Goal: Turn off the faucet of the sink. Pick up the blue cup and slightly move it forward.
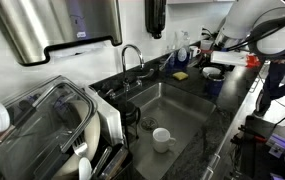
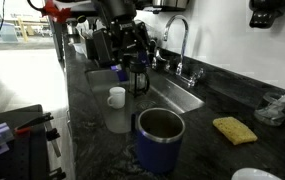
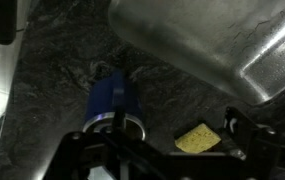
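The blue cup (image 2: 160, 140) is seen standing upright on the dark stone counter (image 2: 222, 100), just beside a corner of the sink (image 2: 182, 100), with a yellow sponge (image 2: 235, 130) lying near it. The gripper (image 2: 134, 72) is held just above the cup. Its jaws appear spread, and nothing is held between them. The cup is judged to be a rigid metal-lined tumbler, fairly heavy, with a smooth coated wall that may slip. It is best taken squarely across the upper wall, below the rim. Open counter is left around it, but the sink's edge and the sponge are to be avoided, and the faucet (image 2: 177, 40) cleared.
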